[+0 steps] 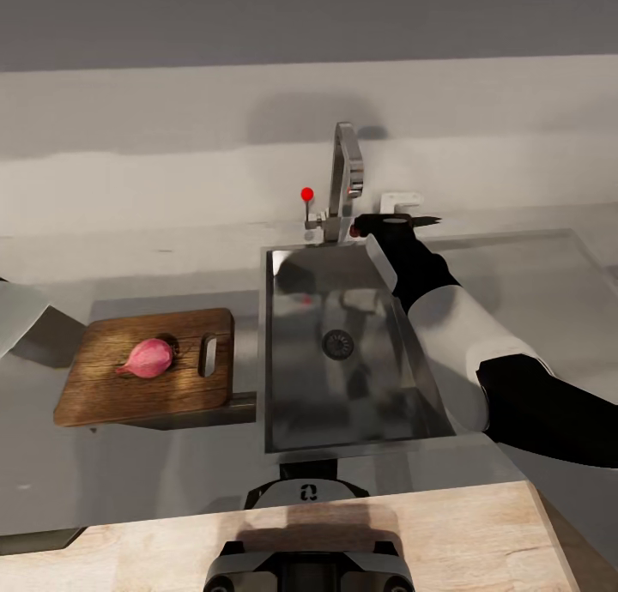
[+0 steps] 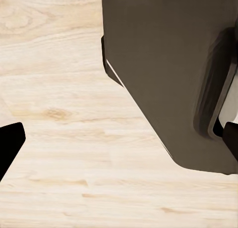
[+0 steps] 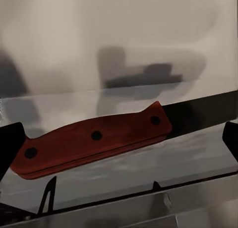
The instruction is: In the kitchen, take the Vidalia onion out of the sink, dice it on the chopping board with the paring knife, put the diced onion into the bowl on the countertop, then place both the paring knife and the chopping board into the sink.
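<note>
A Vidalia onion [image 1: 149, 358] lies on its side on the chopping board [image 1: 103, 386], which sits on the grey countertop [image 1: 154, 463] just left of the steel sink [image 1: 292, 352], its slot handle toward the basin. The right arm reaches across the sink to its back edge, beside the chrome faucet [image 1: 345, 176]. There the right gripper [image 1: 396, 221] hovers at the paring knife [image 3: 94, 139], whose red-brown riveted handle lies between the spread fingertips [image 3: 10, 143], apart from both. The left wrist view looks down on pale wood flooring [image 2: 59, 153] and a dark cabinet [image 2: 168, 64]; both dark fingertips of the left gripper [image 2: 9, 146] show, spread wide apart.
</note>
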`<state>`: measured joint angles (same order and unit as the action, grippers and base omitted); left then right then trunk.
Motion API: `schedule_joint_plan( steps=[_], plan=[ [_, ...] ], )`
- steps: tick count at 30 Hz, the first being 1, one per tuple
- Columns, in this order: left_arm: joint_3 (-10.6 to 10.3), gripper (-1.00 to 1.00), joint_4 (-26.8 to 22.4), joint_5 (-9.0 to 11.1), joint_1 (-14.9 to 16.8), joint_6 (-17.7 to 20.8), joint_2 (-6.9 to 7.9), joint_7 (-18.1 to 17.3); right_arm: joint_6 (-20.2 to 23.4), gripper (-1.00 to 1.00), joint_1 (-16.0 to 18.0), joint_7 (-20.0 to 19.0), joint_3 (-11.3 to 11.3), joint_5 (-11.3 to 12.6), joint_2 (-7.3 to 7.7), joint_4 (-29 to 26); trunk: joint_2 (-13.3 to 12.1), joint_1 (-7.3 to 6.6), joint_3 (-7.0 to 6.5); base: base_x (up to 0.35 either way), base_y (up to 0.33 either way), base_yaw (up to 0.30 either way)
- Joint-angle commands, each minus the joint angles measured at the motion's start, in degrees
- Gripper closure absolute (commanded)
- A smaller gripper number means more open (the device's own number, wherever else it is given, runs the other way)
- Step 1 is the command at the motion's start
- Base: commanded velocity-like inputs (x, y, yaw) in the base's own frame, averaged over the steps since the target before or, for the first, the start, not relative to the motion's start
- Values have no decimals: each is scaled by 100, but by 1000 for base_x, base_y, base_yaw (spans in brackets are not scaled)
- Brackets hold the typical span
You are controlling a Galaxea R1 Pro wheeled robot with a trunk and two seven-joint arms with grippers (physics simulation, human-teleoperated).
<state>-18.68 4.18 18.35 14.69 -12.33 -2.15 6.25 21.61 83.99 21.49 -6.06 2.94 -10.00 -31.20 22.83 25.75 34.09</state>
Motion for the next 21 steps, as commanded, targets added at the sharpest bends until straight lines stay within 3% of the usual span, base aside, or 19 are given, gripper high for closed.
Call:
schedule_joint_plan(
  steps=[1,21],
  plan=[
    [-48,-100,25,37,8,-39,-5,8,28,-100,4,40,-18,31,0,-9,9,3,7,0,0,0],
    [-48,-100,22,37,8,-39,4,8,28,-100,4,46,-9,64,0,-9,9,3,7,0,0,0]
  ],
)
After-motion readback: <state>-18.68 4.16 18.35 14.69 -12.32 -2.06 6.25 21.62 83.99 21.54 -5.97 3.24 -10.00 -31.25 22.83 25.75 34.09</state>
